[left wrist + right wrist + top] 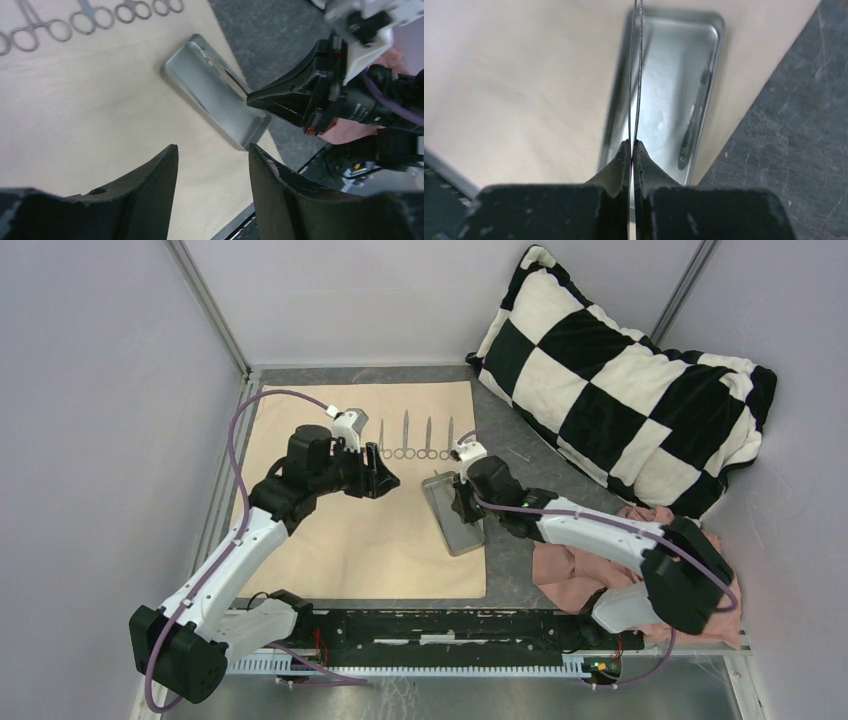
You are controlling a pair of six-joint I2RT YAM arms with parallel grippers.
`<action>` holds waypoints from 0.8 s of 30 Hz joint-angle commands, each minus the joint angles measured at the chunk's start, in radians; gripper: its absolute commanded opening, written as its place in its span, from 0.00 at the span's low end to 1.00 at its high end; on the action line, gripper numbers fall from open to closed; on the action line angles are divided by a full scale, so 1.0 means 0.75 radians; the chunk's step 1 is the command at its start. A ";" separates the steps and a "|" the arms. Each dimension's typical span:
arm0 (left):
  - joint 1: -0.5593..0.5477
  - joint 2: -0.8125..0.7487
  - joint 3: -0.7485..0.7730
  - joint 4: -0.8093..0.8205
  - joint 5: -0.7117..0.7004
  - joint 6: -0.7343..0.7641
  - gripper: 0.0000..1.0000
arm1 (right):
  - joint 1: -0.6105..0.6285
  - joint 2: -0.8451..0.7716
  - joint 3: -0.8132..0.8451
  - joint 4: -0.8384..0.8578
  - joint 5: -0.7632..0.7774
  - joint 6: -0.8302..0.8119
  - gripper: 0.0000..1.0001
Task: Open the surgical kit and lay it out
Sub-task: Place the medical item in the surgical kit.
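Note:
The beige cloth wrap (330, 540) lies spread flat on the table. Several slim silver ring-handled instruments (405, 438) lie in a row at its far edge; their rings show in the left wrist view (85, 20). The grey metal tray (445, 495) sits at the cloth's right edge and holds a flat scalpel-like handle (694, 120). My right gripper (631, 145) hangs just over the tray, shut on a thin two-bladed steel instrument (635, 75) seen edge-on. My left gripper (212, 147) is open and empty above the cloth, left of the tray (215, 95).
A black-and-white checkered pillow (620, 370) leans in the far right corner. A pink cloth (570, 560) lies crumpled under the right arm at the near right. Bare grey tabletop (520, 455) lies between cloth and pillow.

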 commanded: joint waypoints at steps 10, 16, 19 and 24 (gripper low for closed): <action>-0.011 -0.081 -0.336 1.486 0.543 -0.864 0.66 | -0.233 -0.464 -0.223 1.164 -0.976 0.463 0.00; -0.048 -0.073 -0.388 1.717 0.475 -0.966 0.64 | -0.232 -0.374 -0.213 1.477 -1.040 0.688 0.00; -0.073 -0.070 -0.399 1.749 0.442 -0.985 0.60 | -0.230 -0.339 -0.220 1.555 -1.046 0.735 0.00; -0.096 -0.035 -0.393 1.744 0.434 -0.994 0.47 | -0.231 -0.289 -0.249 1.694 -1.055 0.821 0.00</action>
